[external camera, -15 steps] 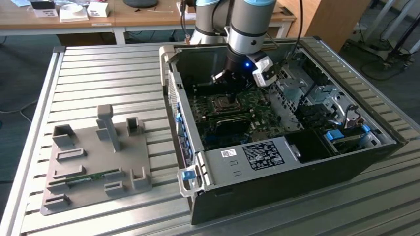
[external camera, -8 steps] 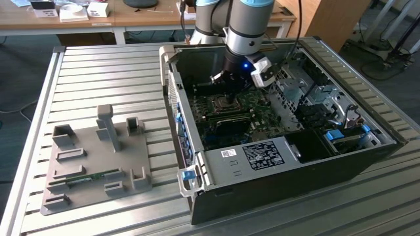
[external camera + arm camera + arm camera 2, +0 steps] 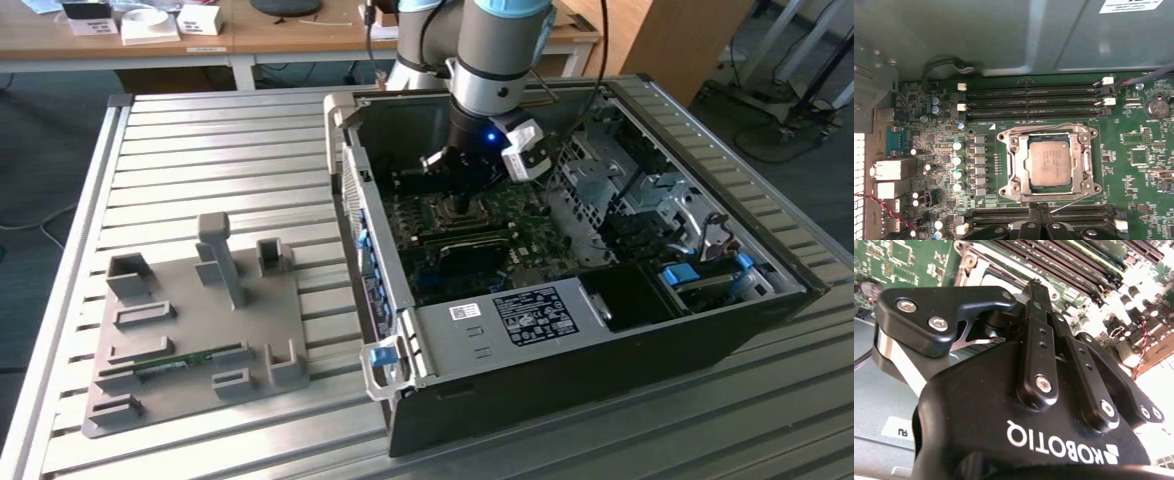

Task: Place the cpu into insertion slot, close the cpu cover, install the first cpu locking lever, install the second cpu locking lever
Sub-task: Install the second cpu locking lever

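The gripper (image 3: 1040,212), fingers pressed together, hovers just beside the cover (image 3: 1048,164), closed over the cpu (image 3: 1049,162).

I see the open computer case (image 3: 561,300) on the slatted table (image 3: 200,150), with a fixture plate (image 3: 187,330) to the exterior view's left of it. Inside, the cpu (image 3: 1049,161) lies within the cpu cover (image 3: 1016,167) on the motherboard (image 3: 1134,165), between memory slots (image 3: 1034,100). My gripper (image 3: 461,205) hangs over the socket.
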`<action>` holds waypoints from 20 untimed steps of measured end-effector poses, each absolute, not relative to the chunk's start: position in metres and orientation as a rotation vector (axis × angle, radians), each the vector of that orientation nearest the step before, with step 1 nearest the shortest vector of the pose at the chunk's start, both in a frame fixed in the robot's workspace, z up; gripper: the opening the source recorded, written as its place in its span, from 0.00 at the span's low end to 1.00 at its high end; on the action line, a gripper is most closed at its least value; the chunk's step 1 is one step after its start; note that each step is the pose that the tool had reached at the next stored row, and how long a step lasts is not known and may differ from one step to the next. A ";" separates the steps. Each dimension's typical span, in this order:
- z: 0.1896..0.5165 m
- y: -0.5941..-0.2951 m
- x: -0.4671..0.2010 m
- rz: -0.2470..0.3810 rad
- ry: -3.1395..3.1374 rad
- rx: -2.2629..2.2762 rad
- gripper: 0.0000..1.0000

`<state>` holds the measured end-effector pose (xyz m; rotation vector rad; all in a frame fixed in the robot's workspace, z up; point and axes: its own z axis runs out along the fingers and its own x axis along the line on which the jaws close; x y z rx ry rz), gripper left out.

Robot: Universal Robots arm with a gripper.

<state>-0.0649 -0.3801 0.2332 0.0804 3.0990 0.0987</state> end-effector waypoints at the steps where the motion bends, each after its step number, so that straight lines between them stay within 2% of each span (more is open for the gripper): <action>1: 0.233 -0.380 -0.066 0.099 3.099 0.082 0.11; 20: 0.225 -0.380 -0.076 0.098 3.098 0.106 0.11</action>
